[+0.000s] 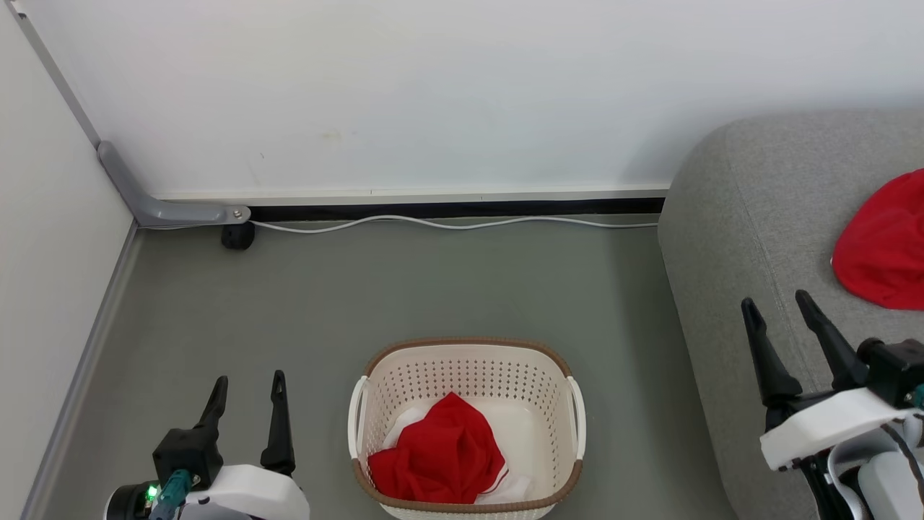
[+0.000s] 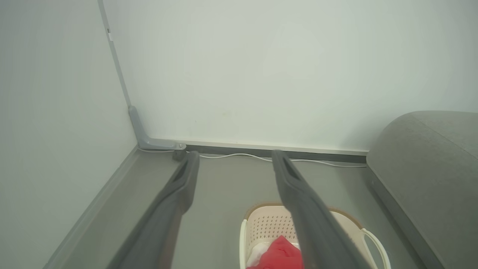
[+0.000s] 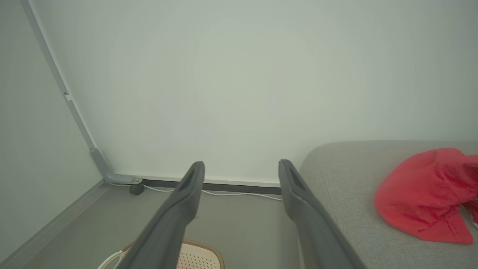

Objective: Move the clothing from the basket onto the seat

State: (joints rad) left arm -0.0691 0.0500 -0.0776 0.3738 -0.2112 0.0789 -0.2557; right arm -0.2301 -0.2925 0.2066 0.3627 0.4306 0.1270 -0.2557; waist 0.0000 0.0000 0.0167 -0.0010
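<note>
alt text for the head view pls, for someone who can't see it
A cream laundry basket on the grey floor holds red clothing; another red garment lies on the grey sofa at right. The left gripper and right gripper sit low, both open and empty.

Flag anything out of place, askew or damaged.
Nothing stands out. One red garment lies crumpled in the upright basket, a second garment rests on the sofa, and a white cable runs slack along the wall base.
</note>
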